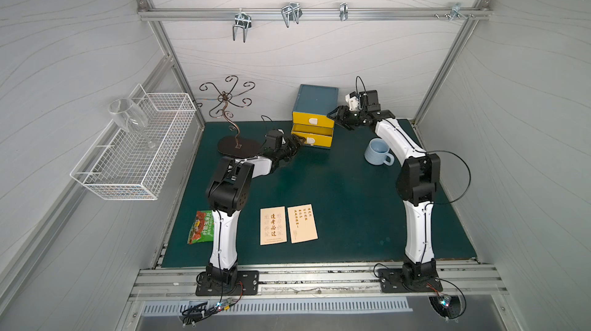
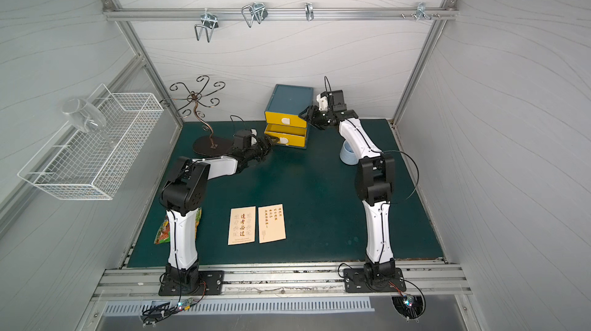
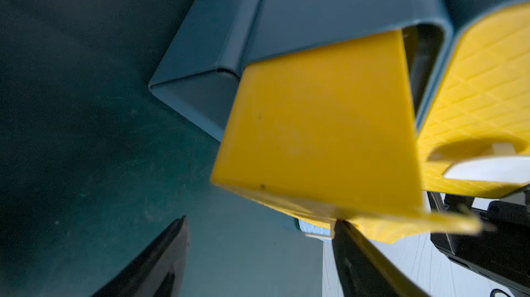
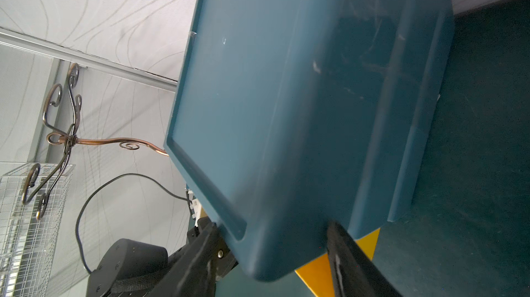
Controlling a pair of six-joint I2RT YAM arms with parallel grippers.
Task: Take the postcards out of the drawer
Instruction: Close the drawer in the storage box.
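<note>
Grey-white panelled walls (image 1: 319,57) with faint wavy lines close in the cell, and an aluminium rail (image 1: 319,12) carrying metal hooks runs across the back one. The bench (image 1: 345,204) wears a dark green mat, scuffed where the left wrist view shows it close. A white wire basket (image 1: 137,156) hangs on the side wall.

At the back of the bench stands a teal cabinet (image 1: 316,97). Only the right wrist view shows the scratches on its side (image 4: 258,94), and only the left wrist view shows the lattice pressed into the yellow upper drawer (image 3: 487,80). The lower drawer (image 1: 315,139) is pulled partly out, and what lies inside it cannot be made out.

The right claw (image 1: 337,119) is clenched on the cabinet's upper front corner. The left claw (image 1: 299,140) is released, jaws wide, with one fingertip (image 3: 339,225) touching the lower drawer's front edge.

A pale blue mug (image 1: 377,152) sits whole in a top view and is half hidden behind the right arm in a top view (image 2: 347,153).

Two postcards (image 1: 273,225) lie flat, side by side, near the bench's front edge. One reads 逢考必过 in bold orange-brown, and its neighbour (image 1: 302,223) carries columns too small to read. The print on the green-and-orange snack packet (image 1: 200,227) is also too small to read.
</note>
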